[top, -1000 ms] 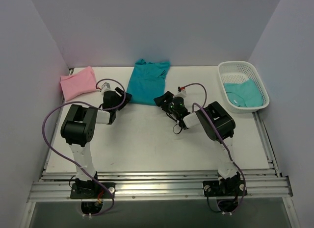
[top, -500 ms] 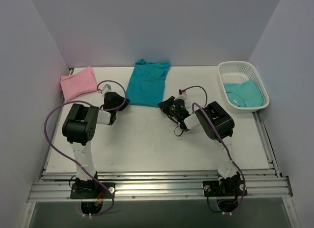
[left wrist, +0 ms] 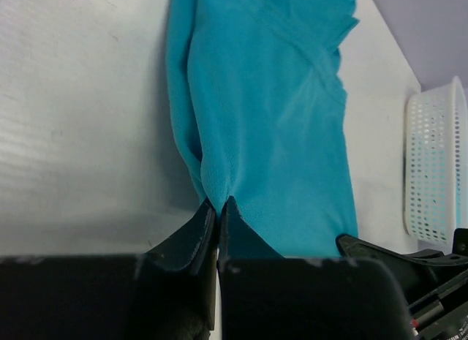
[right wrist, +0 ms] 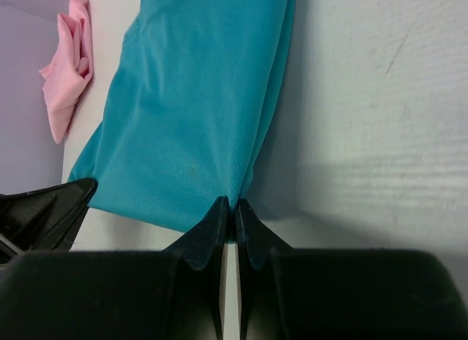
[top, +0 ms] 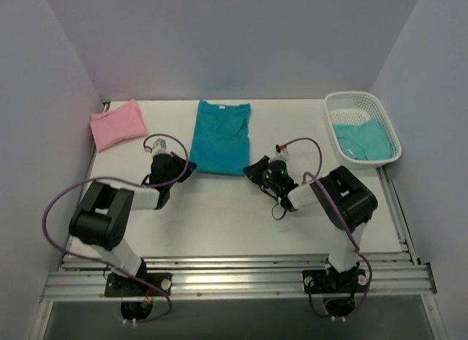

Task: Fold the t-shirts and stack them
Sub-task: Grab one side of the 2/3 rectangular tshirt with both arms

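Observation:
A teal t-shirt point(top: 221, 137) lies folded into a long strip on the white table, its near hem toward the arms. My left gripper point(top: 189, 167) is shut on its near left corner, seen as pinched teal t-shirt cloth point(left wrist: 263, 121) at my left gripper point(left wrist: 218, 205). On the near right corner my right gripper point(top: 251, 170) is shut too; the right wrist view shows the teal t-shirt point(right wrist: 197, 99) nipped between the tips of my right gripper point(right wrist: 232, 205). A folded pink t-shirt point(top: 116, 123) sits at the far left. More teal t-shirt cloth point(top: 363, 139) fills the basket.
The white mesh basket point(top: 360, 100) stands at the far right of the table, also visible as a white basket point(left wrist: 433, 164) in the left wrist view. The pink t-shirt point(right wrist: 67, 62) shows at the left of the right wrist view. Grey walls enclose the table on three sides.
Both grippers closed on the teal shirt's near corners and pulled toward the arms. The shirt slid nearer and now lies straighter and flatter.

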Action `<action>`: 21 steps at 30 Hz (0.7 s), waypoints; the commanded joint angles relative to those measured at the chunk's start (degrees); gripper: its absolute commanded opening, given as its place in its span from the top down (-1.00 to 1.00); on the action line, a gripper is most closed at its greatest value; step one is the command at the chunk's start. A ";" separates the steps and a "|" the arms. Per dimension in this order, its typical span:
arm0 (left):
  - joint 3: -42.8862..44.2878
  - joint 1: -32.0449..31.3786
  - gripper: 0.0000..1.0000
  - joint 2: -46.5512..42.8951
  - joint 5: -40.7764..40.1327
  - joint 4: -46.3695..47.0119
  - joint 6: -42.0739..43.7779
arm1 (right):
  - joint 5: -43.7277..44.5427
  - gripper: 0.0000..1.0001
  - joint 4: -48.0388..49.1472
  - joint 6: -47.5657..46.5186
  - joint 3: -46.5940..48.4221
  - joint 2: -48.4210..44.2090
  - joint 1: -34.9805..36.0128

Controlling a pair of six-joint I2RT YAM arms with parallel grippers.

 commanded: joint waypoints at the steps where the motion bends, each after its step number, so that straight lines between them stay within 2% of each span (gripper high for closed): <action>1: -3.89 -1.96 0.95 -12.86 -3.62 -1.33 -0.51 | 3.50 1.00 -3.76 -0.68 -3.42 -10.44 2.74; 7: -6.27 -9.95 0.95 -32.55 -9.41 -19.76 1.33 | 14.12 1.00 -21.33 -1.21 -4.67 -27.65 11.08; 8: -6.27 -11.18 0.95 -34.77 -10.39 -21.11 1.42 | 15.62 1.00 -25.62 -1.21 -4.40 -29.25 12.40; 9: -6.62 -13.20 0.95 -39.14 -11.27 -22.60 1.51 | 18.33 1.00 -27.40 -1.03 -4.14 -30.66 14.50; 13: -6.36 -15.50 0.93 -47.60 -13.91 -28.67 1.25 | 22.92 1.00 -33.48 -0.50 -2.38 -35.50 18.99; 17: -4.87 -16.03 0.93 -51.40 -14.35 -33.94 1.94 | 27.05 1.00 -39.00 -0.06 0.08 -37.70 22.50; 21: -3.99 -16.21 0.92 -52.28 -15.23 -35.45 2.39 | 29.78 1.00 -41.83 0.03 1.93 -38.05 23.57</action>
